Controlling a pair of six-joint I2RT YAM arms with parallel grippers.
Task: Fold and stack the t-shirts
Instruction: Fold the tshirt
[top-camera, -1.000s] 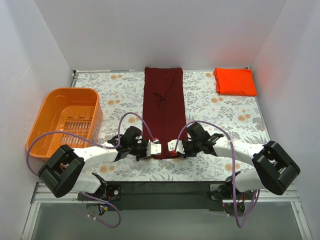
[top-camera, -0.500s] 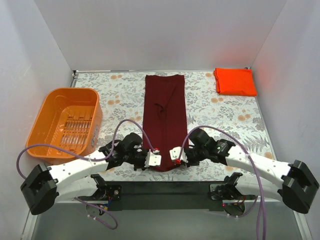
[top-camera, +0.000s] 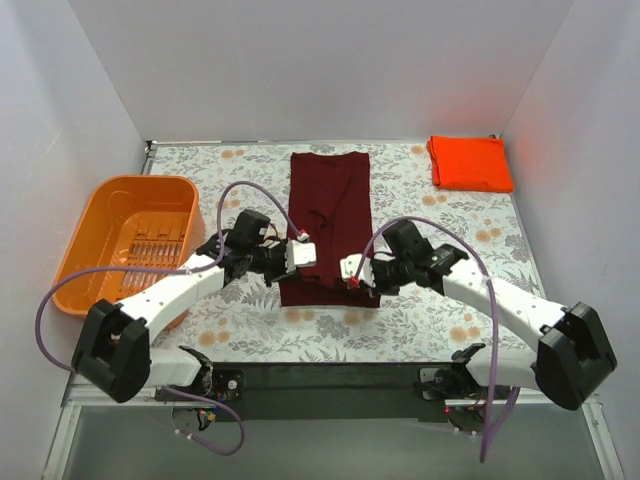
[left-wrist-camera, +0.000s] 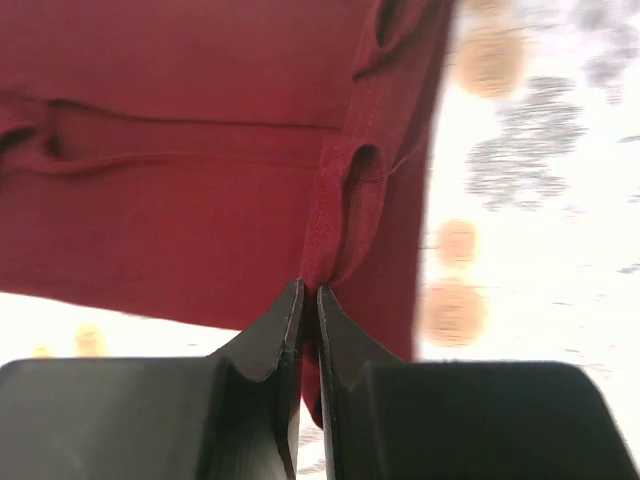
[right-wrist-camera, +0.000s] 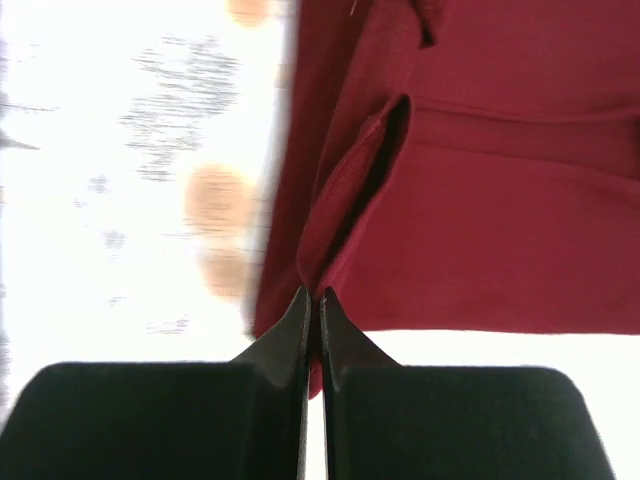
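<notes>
Floral-patterned table (top-camera: 440, 230): all the work is carried on it; the arms are mounted at its near edge.
Dark maroon cloth t-shirt (top-camera: 330, 200): it is laid as a long narrow strip down the middle of the table. Its near end is raised and doubled back over the rest.
Orange plastic basket (top-camera: 130, 240): it is set at the left side of the table, well apart from the shirt.
Bright orange-red folded t-shirt (top-camera: 470, 163): it is laid as a flat rectangle at the far right corner, where the stack is judged to be made.
Left gripper (left-wrist-camera: 309, 290): it is clenched on a pinch of maroon hem at the strip's left edge.
Right gripper (right-wrist-camera: 311, 293): it is clenched likewise on the right edge.
Step in hand: the near hem is judged to be on its way to the far end, so that the strip is folded in half.
Done well: both corners should be kept level and equally spread, so no slack sags between them. They should be lowered square onto the far edge, and the cloth let go only once it lies flat.
Writing: no brand, label or lettering can be read on anything.
</notes>
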